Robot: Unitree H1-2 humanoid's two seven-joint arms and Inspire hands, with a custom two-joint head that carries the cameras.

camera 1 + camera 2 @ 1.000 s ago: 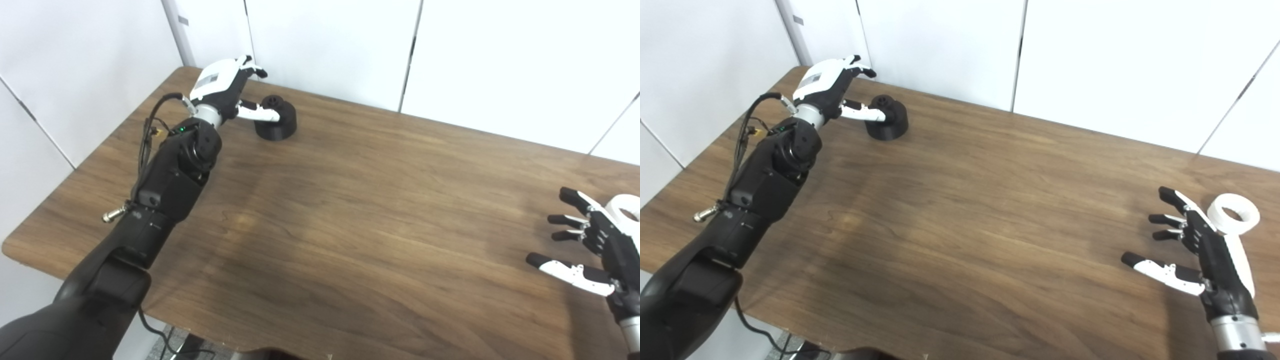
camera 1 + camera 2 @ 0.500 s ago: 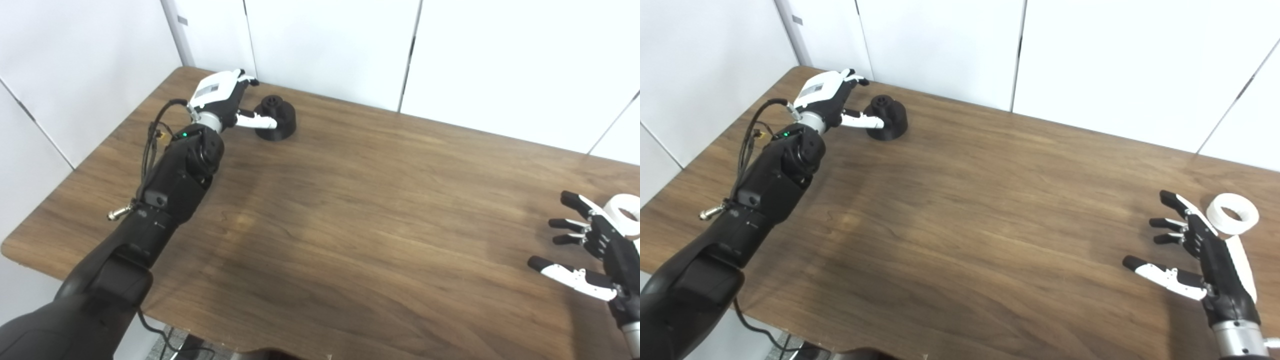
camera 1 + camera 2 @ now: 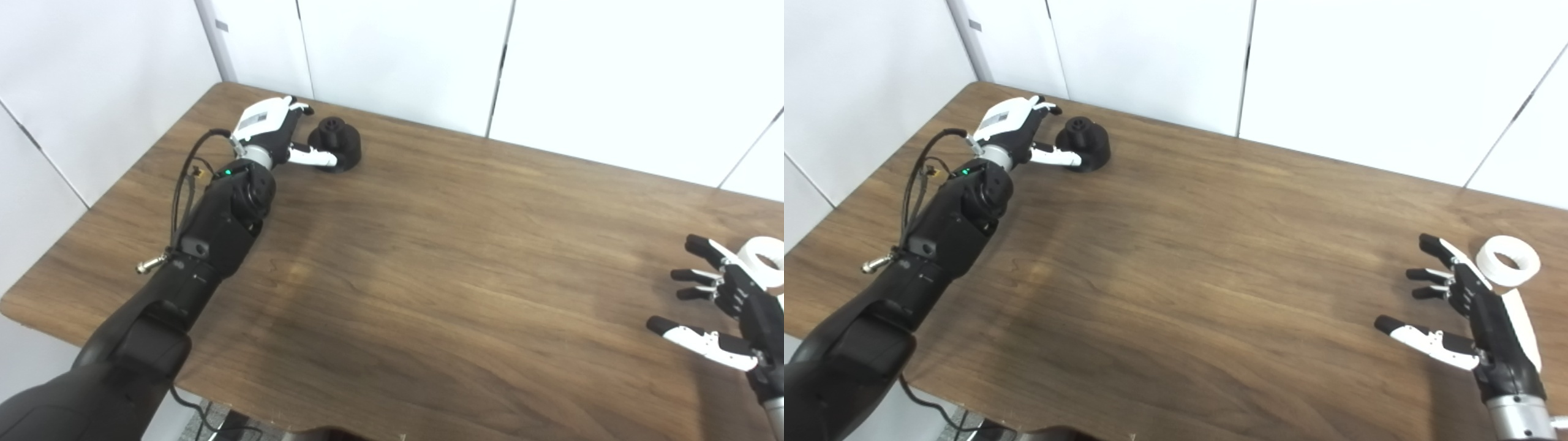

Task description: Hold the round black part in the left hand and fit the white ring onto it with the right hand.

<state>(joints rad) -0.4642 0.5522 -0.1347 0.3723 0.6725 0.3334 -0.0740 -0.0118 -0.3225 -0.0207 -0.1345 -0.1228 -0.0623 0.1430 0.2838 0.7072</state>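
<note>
The round black part point(image 3: 1083, 143) sits upright at the far left corner of the desk point(image 3: 1188, 245). Left hand point(image 3: 1018, 131) is beside it, thumb against its near side, fingers point(image 3: 1044, 108) spread, no grip established. The white ring point(image 3: 1510, 261) lies flat at the right edge. Right hand point(image 3: 1473, 312) hovers just beside it, fingers apart, holding nothing

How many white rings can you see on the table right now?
1. The white ring lies flat near the table's right edge, just beyond the open right hand and not held. Nothing seems to hide another.
</note>
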